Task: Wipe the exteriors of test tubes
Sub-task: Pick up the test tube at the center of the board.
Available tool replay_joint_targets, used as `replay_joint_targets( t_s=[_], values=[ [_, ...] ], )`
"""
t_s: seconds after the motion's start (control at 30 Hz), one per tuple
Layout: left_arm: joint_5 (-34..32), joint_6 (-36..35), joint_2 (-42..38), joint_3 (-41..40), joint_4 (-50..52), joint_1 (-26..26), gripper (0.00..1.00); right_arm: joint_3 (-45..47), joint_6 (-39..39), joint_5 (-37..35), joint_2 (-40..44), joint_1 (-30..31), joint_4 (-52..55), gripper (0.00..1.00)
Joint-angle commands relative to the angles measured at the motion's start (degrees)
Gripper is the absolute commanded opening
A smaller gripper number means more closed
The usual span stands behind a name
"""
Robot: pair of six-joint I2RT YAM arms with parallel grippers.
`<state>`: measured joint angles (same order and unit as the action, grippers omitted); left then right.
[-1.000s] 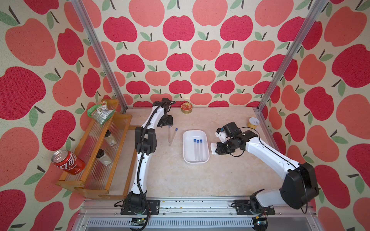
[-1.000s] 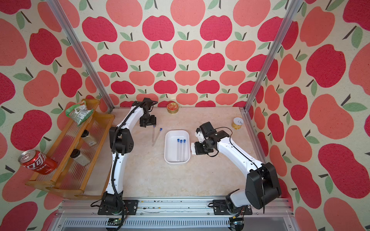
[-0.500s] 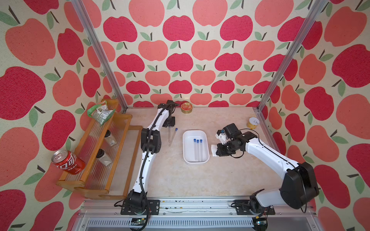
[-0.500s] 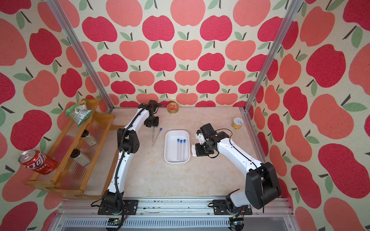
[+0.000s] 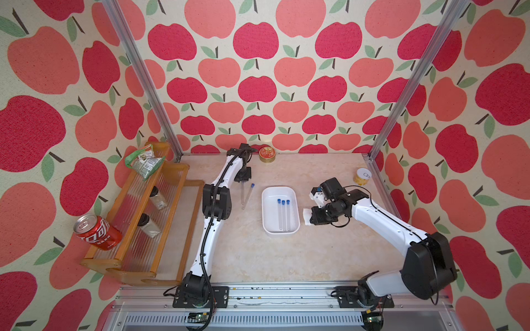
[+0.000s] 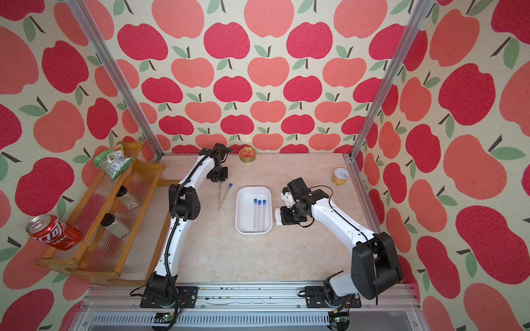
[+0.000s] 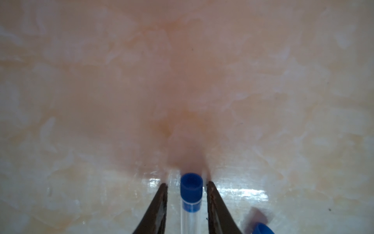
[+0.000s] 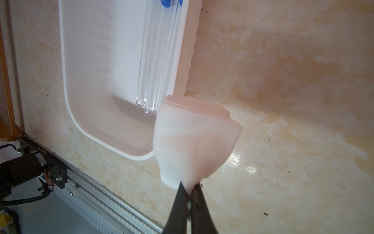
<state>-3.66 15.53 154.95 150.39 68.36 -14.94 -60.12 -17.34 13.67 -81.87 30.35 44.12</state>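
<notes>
In both top views the white tray sat mid-table with three test tubes lying side by side inside it, blue caps toward the back wall. Two loose test tubes lay on the table just left of the tray. The left pincer pointed down over the far end of the tube farther from the tray. The right pincer hung just beside the tray's right rim, holding a white cloth.

In the left wrist view the left pincer stood slightly spread, one finger on each side of the capped tube, with a thin gap on both sides. A second blue cap showed nearby.

In the right wrist view the right pincer was pressed together on a fold of the cloth, bunched beside the tray's near right corner. The three tubes lay against the tray's right wall, rounded ends toward the cloth, apart from the pincer.
</notes>
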Motion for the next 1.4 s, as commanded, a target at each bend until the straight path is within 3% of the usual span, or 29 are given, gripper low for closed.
replay_joint_targets(
  t_s=[0.0, 0.9, 1.2, 1.37],
  values=[
    [0.4, 0.6, 3.0, 0.8, 1.6, -0.2, 0.27, 0.7, 1.1, 0.8, 1.2, -0.4, 0.0, 0.00],
    [2.0, 1.2, 3.0, 0.7, 0.7, 0.6, 0.13, -0.1, 1.3, 0.7, 1.4, -0.6, 1.3, 0.00],
    [0.5, 2.3, -7.2, -7.5, -1.3, 1.0, 0.10, -3.9, 1.1, 2.3, -0.1, -0.5, 2.2, 0.00],
    [0.3, 3.3, -16.9, -16.9, -4.4, 0.8, 0.07, -7.1, 0.2, 5.1, -1.0, 1.0, 1.8, 0.00]
  ],
)
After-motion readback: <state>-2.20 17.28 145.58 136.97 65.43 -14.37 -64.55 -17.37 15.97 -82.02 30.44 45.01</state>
